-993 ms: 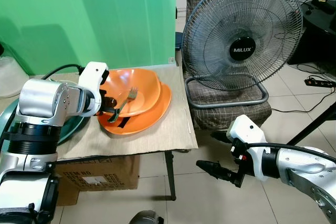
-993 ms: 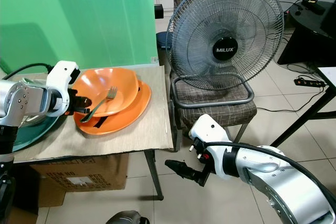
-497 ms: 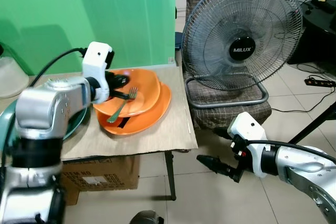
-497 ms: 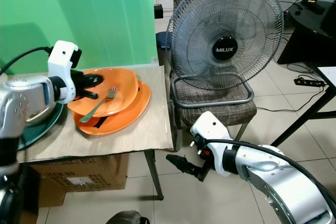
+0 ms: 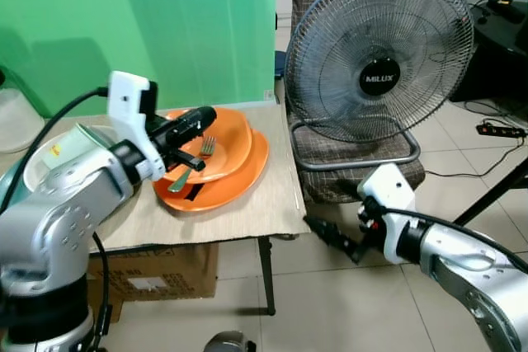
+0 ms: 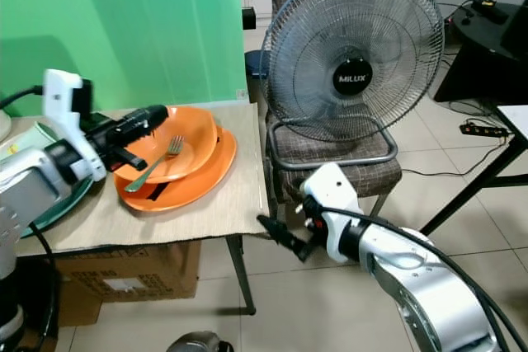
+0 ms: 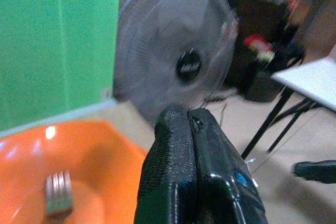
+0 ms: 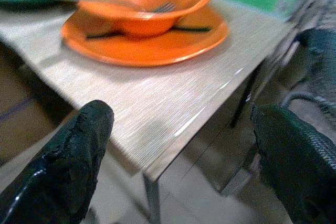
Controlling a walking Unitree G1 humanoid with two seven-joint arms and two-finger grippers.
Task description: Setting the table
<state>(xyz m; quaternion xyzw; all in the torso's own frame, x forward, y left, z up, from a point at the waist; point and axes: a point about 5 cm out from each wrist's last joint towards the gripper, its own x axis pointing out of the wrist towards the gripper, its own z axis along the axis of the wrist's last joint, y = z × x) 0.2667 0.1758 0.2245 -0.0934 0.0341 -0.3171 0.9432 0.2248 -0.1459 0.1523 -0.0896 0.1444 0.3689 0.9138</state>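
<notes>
An orange bowl (image 5: pixel 227 133) sits on an orange plate (image 5: pixel 247 177) on the placemat-covered table (image 5: pixel 247 212). A fork (image 5: pixel 194 164) lies in the bowl, tines up the far side. A dark utensil (image 5: pixel 191 193) pokes out between bowl and plate. My left gripper (image 5: pixel 208 113) hovers just above the bowl's near-left rim, shut and empty, pointing toward the fan; in the left wrist view its fingers (image 7: pixel 184 145) press together right of the fork (image 7: pixel 56 195). My right gripper (image 5: pixel 318 228) is open, low beside the table's front right corner, aimed at the table edge (image 8: pixel 173 129).
A large standing fan (image 5: pixel 379 47) rests on a padded chair (image 5: pixel 355 166) right of the table. A teal plate (image 5: pixel 16 179) with a white dish (image 5: pixel 58 150) lies at the table's left. A cardboard box (image 5: pixel 148 265) stands underneath. A power strip (image 5: pixel 499 129) lies on the tiled floor.
My left gripper left the fork's handle at the bowl's near rim, rose and swung over the bowl, shut. My right gripper moved slightly toward the table corner.
</notes>
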